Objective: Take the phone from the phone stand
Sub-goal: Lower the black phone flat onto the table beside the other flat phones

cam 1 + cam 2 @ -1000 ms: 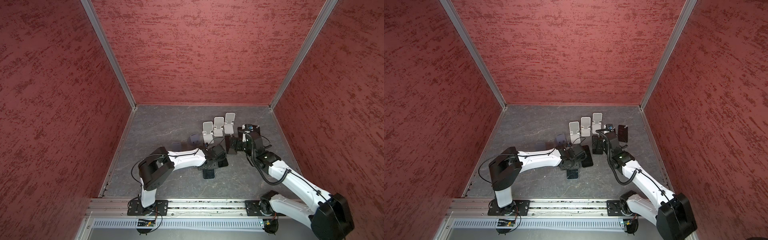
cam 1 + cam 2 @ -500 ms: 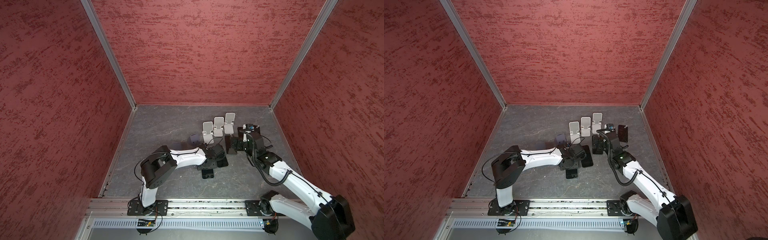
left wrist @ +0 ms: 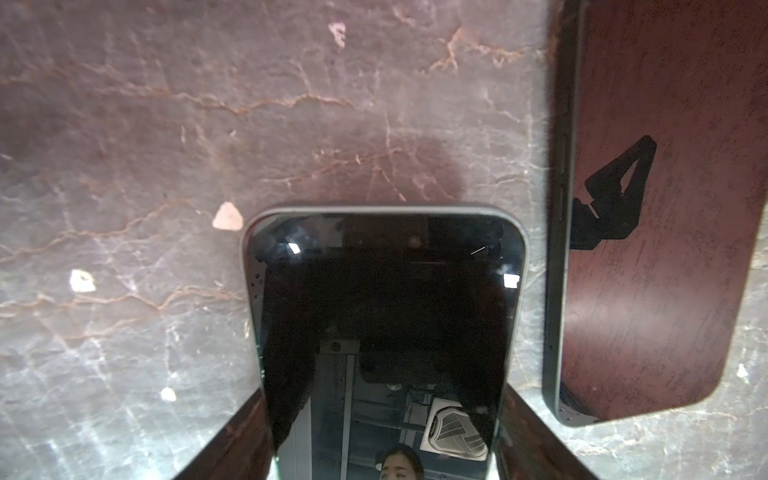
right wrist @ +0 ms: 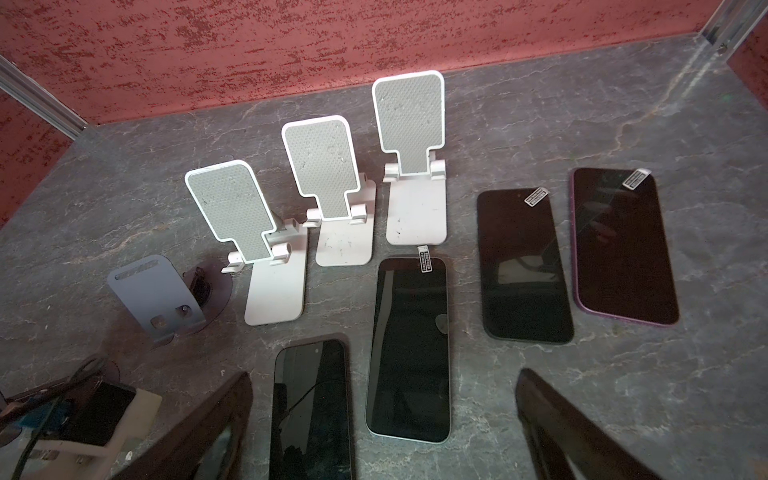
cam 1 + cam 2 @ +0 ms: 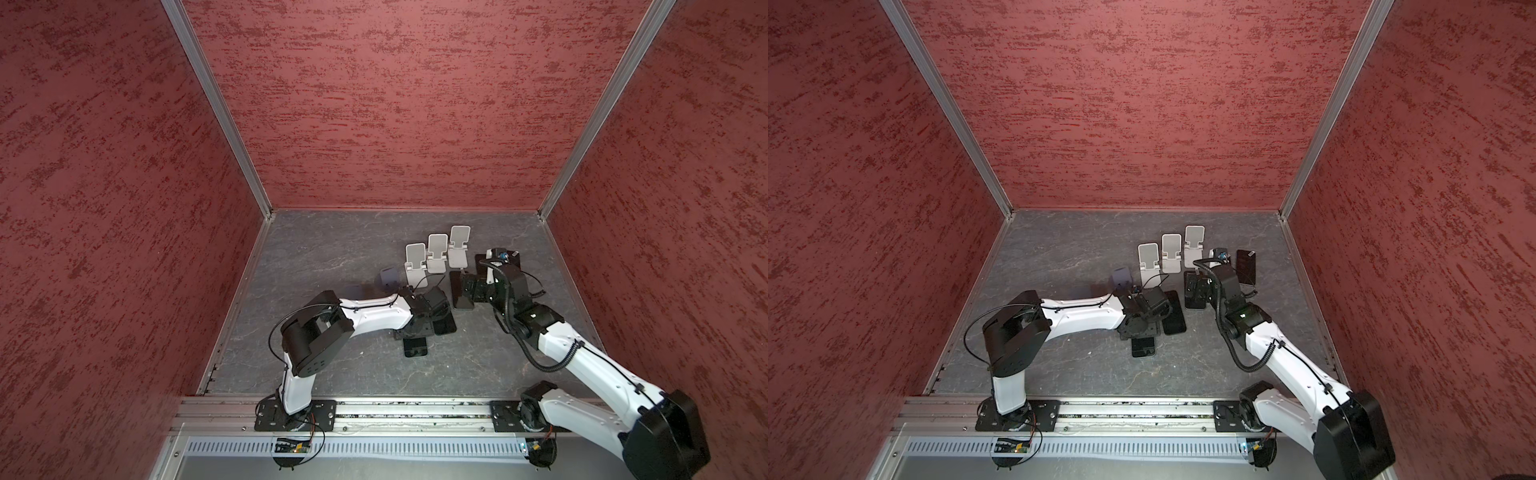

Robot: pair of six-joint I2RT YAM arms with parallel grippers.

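Note:
My left gripper (image 3: 384,415) is shut on a black phone (image 3: 382,316), its fingers (image 3: 237,440) against both long edges. It holds the phone screen up, low over the grey floor; both top views show it (image 5: 415,347) (image 5: 1144,347) in front of the stands. Three white phone stands (image 4: 249,224) (image 4: 328,183) (image 4: 411,137) and a grey-blue stand (image 4: 153,291) are all empty. My right gripper (image 4: 384,376) is open above the phones lying flat (image 4: 409,349) (image 4: 309,407), with nothing between its fingers.
A dark phone (image 3: 648,232) lies right beside the held one. Two more phones (image 4: 523,266) (image 4: 623,245) lie flat to the right of the stands. Red walls (image 5: 415,104) enclose the floor on three sides. The arms' base rail (image 5: 395,409) runs along the front.
The left arm's elbow has shifted slightly to the right, while the held phone stays in nearly the same spot. The right arm has not moved.

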